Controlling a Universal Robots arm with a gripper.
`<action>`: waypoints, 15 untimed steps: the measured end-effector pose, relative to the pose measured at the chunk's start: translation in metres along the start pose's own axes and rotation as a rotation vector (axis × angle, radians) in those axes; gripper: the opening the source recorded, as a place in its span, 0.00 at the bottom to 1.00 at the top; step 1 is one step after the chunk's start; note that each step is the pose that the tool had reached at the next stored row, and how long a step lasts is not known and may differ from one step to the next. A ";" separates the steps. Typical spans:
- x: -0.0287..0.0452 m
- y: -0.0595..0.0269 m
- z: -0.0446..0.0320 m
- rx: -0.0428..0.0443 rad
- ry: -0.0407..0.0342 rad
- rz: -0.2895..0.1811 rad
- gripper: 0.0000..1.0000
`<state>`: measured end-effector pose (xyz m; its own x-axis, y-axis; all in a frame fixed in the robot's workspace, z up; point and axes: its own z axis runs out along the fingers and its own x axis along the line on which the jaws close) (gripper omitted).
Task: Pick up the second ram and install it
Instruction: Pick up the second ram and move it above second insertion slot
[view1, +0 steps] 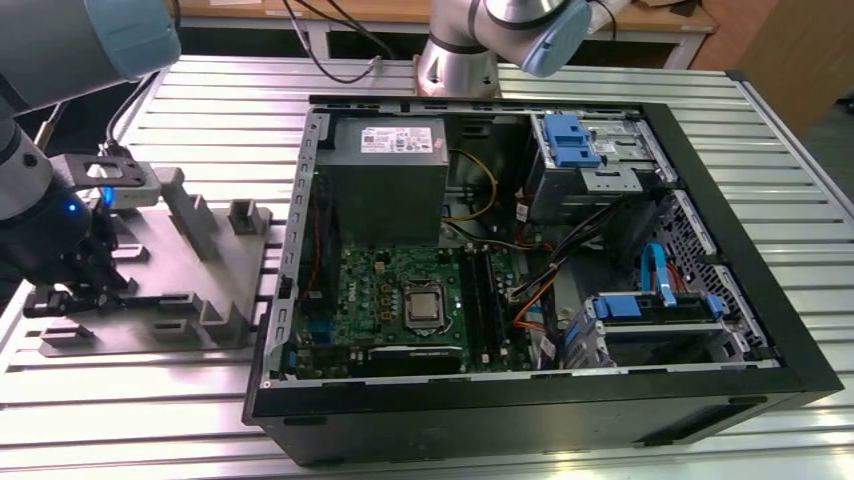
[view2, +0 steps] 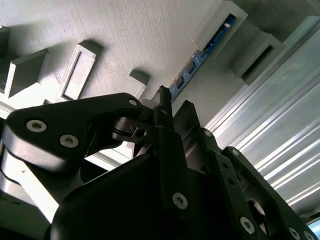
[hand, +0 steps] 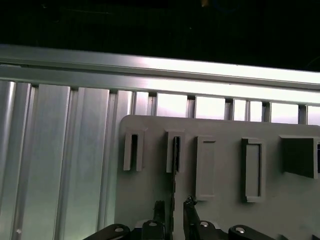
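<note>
The second ram (hand: 173, 186) stands on edge in a narrow slot block (hand: 175, 150) of the grey fixture plate (hand: 147, 195), which lies on the ribbed table beside the open computer case (view1: 790, 335). That case holds a motherboard (view1: 400, 290) and a power supply (view1: 387, 150). The gripper (hand: 174, 206) straddles the ram's near end, its fingers slightly parted with thin gaps on either side, gripping nothing.

Ribbed aluminium table (view1: 534, 80), carrying an open computer case (view1: 534, 415) and, just beside it at the exterior view's left, a grey fixture plate (view1: 114, 342).
</note>
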<state>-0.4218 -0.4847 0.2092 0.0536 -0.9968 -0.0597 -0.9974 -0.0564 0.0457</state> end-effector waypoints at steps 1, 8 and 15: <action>0.0000 0.0001 0.0007 0.0001 0.0000 0.000 0.29; -0.0002 0.0043 0.0065 0.0003 -0.0002 0.000 0.29; -0.0029 0.0042 0.0114 0.0003 -0.0004 0.000 0.29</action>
<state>-0.4267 -0.4814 0.1982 0.0538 -0.9967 -0.0600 -0.9974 -0.0566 0.0454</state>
